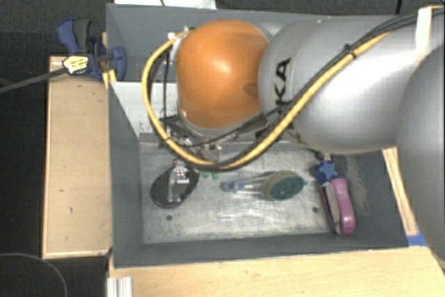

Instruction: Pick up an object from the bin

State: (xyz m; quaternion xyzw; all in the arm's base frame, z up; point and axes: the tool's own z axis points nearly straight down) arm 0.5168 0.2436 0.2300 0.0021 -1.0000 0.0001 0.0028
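1. Tool (180,177) is hanging under the orange cover (219,73), lower left of the bin (229,222), right at the upper edge of a dark round disc (165,193). Can't tell whether it's touching the disc.
2. Tool state: can't tell if it's apart or together, because the cover and cable (149,80) are blocking most of it. Nothing is showing clamped in it.
3. Disc is lying flat near the left wall, apart from everything else. My read is that it's the likely pick, since the tool is sitting over it and nothing else is close.
4. Brush (268,186) with a clear handle and green round head is lying across the floor centre. Its handle is pointing left toward the disc, with a gap between them.
5. Purple block (341,206) is lying lower right near the right wall, with a small blue piece (325,169) just above it. Both are well apart from the tool.
6. Arm is coming in from the frame's right and spanning the bin with the wrist pointing down, so the top half of the floor is sitting under it.
7. Room is getting tight on the left, with the wall near the disc. There's open floor below the disc and to its right, up to the brush handle. Straight up is looking clear.
8. Risk, as I'm judging it: a flat disc is offering little edge to grip, so it may slip or slide toward the wall.
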